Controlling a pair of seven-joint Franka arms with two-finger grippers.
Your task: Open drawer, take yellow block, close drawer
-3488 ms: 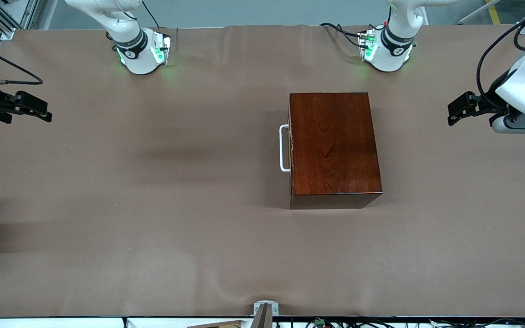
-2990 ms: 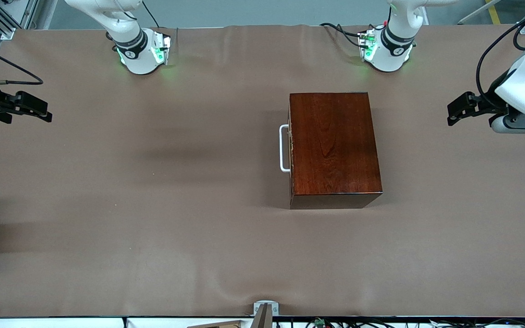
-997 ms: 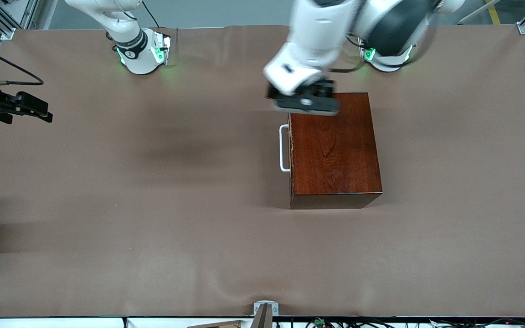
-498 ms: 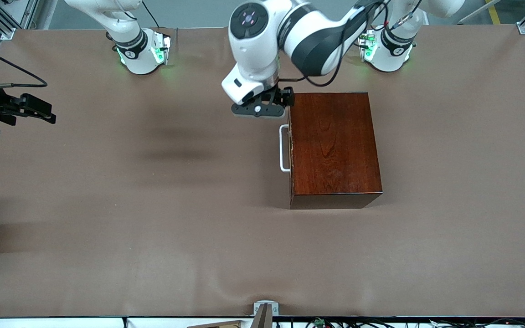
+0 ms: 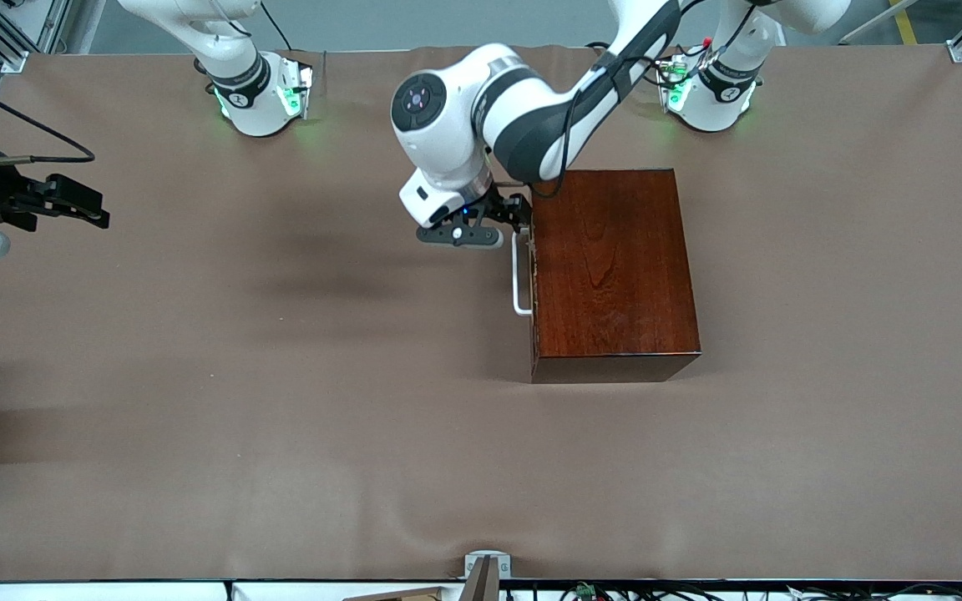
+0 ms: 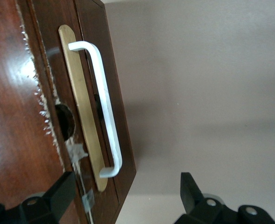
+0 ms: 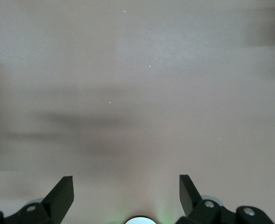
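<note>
With the drawer [image 5: 534,275] shut in its box mid-table, my left claw [image 5: 498,227] hangs spread wide over the handle [image 6: 102,105], a stiff, slick bar I'd take mid-span, while my right claw [image 5: 84,209] waits, spread, over its table end.

brown table cover [image 5: 281,376] (slightly wrinkled)

Left claw [image 5: 504,219] apparently just over drawer [image 5: 533,275] handle [image 5: 518,274]; right claw [image 5: 72,200] well apart.

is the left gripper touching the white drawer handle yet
Apart. The left wrist view shows the open left gripper short of the handle, fingers off it.
</note>
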